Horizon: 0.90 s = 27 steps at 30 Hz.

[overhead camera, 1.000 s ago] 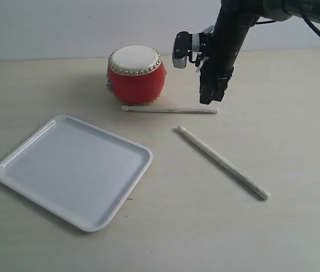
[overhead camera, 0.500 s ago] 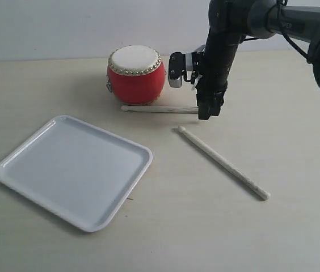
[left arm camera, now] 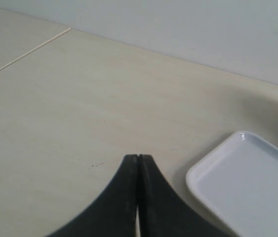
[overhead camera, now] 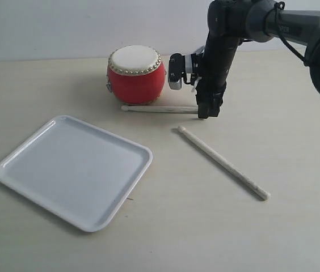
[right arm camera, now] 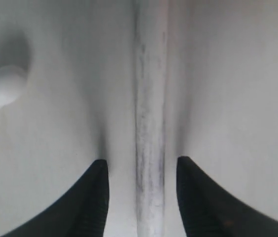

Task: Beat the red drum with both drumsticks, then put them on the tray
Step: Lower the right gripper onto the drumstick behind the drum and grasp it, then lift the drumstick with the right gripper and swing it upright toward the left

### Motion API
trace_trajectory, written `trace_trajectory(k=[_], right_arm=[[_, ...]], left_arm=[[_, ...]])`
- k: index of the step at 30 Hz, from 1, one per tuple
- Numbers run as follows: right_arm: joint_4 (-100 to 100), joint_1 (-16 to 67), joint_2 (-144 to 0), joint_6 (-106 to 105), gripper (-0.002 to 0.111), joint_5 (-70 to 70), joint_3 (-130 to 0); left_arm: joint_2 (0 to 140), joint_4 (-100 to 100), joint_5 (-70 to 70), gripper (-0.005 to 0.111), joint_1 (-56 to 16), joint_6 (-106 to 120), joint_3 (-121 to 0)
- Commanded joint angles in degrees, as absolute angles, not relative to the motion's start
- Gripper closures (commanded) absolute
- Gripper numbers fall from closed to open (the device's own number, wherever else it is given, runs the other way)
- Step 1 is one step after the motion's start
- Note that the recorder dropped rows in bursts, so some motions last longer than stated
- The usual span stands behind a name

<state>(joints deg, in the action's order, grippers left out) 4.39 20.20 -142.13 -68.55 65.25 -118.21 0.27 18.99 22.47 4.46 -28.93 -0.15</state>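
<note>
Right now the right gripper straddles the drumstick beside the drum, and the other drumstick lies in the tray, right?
No. The exterior view shows the other drumstick lying on the table, apart from the tray. The rest is right.

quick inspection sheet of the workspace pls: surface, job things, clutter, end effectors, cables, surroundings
surface: pale wood-grain table, no spills visible
job's things: red drum upright at the back; first drumstick lying just in front of its base; second drumstick lying diagonally, apart from the rest; tray empty
clutter: nothing seen
end effectors: right end effector open, jaws down on either side of the first drumstick, gaps showing; left end effector shut, holding nothing, near a tray corner
cables: dark cable hanging along the right arm
surroundings: plain pale wall behind the table
</note>
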Motion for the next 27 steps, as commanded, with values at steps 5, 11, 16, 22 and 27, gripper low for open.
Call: trace_trajectory(k=[5,11,16,22,27], right_arm=[[4.0,20.3,-142.1,-69.1,0.065,63.8,-118.7],[4.0,20.3,-142.1,-69.1,0.065,63.6,-118.7],[4.0,20.3,-142.6,-69.0,0.065,63.6,-118.7],[3.9,20.3,-143.7,-68.8,0.065,63.2,-118.7],[3.9,20.3,-143.7,-68.8,0.081,63.0,-118.7]], left_arm=[[0.0,19.2,22.2,0.107,4.7,-29.0,0.0],[0.0,19.2,22.2,0.107,4.7,-29.0,0.0],[0.0,19.2,22.2,0.107,4.7,-29.0,0.0],[0.0,19.2,22.2,0.107,4.7,-29.0,0.0],[0.0,19.2,22.2,0.107,4.7,-29.0,0.0]])
